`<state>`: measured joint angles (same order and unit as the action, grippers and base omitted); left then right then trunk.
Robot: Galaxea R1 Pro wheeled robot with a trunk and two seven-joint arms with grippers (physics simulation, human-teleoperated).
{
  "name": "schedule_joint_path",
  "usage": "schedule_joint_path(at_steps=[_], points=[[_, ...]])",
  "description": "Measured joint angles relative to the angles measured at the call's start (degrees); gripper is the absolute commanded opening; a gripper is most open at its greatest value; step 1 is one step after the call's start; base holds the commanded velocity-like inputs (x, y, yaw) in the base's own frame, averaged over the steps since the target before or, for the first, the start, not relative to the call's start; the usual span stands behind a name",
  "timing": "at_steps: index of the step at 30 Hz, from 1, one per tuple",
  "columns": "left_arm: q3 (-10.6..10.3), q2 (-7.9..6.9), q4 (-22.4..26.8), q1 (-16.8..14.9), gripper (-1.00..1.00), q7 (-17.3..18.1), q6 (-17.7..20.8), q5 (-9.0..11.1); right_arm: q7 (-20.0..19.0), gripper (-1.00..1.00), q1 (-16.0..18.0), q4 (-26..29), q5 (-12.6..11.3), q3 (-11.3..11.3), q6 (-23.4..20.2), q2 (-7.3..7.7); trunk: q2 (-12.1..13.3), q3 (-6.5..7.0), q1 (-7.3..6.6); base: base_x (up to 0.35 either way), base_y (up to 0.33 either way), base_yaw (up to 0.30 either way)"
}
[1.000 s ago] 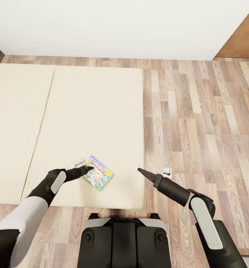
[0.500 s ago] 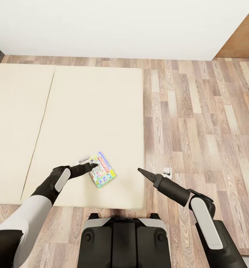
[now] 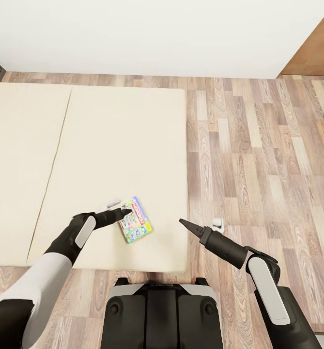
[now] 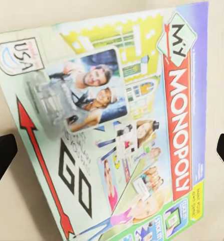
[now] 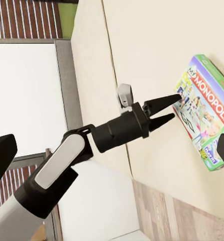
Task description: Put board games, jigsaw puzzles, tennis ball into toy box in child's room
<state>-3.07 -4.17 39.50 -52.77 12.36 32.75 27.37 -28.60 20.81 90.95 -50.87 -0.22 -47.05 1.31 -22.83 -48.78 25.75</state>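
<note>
A: Where's the game?
B: The board game (image 3: 134,220) lies flat on the bed (image 3: 108,160), near the mattress's front edge, by the corner closest to the robot. Cover reads "My Monopoly", green-edged box (image 4: 117,135).

A: Left gripper?
B: The left gripper (image 3: 124,211) is over the game's far-left part, tips on or just above the cover (contact not clear from the head camera). From the right wrist camera the two fingers (image 5: 164,103) are slightly apart, both pointing at the box's edge (image 5: 205,113). Nothing clamped between them. In the left wrist camera the cover spans the gap between the two dark fingertips (image 4: 2,153).

A: Right gripper?
B: The right gripper (image 3: 183,223) sits just off the bed's right edge, over the wood floor (image 3: 258,160), well apart from the game. Its dark finger looks like one point from above; can't tell whether it's spread or closed.

A: Anything else?
B: White wall (image 3: 152,34) beyond the bed's far side. The robot's base (image 3: 162,310) is against the bed's front edge. A seam runs down the mattress left of the game.
</note>
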Motion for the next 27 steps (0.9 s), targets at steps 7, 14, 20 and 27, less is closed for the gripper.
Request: schedule_joint_path(at_steps=[7,14,20,27], points=[[0.0,0.58,0.3,-0.1,1.00,-0.4,0.1,0.0,0.0,1.00,0.0,0.0,0.0,0.0,0.0,0.00,0.0,0.00,0.00,0.000,0.000,0.000],[0.0,0.98,0.2,-0.2,1.00,-0.4,0.0,-0.1,0.0,1.00,0.0,0.0,0.0,0.0,0.0,0.00,0.0,0.00,0.00,0.000,0.000,0.000],[-0.1,2.07,0.1,-0.2,1.00,-0.4,-0.2,-0.1,0.0,1.00,0.0,0.0,0.0,0.0,0.0,0.00,0.0,0.00,0.00,0.000,0.000,0.000],[-1.4,2.26,0.0,-0.2,1.00,-0.5,-0.5,-0.3,0.0,1.00,0.0,0.0,0.0,0.0,0.0,0.00,0.0,0.00,0.00,0.000,0.000,0.000]])
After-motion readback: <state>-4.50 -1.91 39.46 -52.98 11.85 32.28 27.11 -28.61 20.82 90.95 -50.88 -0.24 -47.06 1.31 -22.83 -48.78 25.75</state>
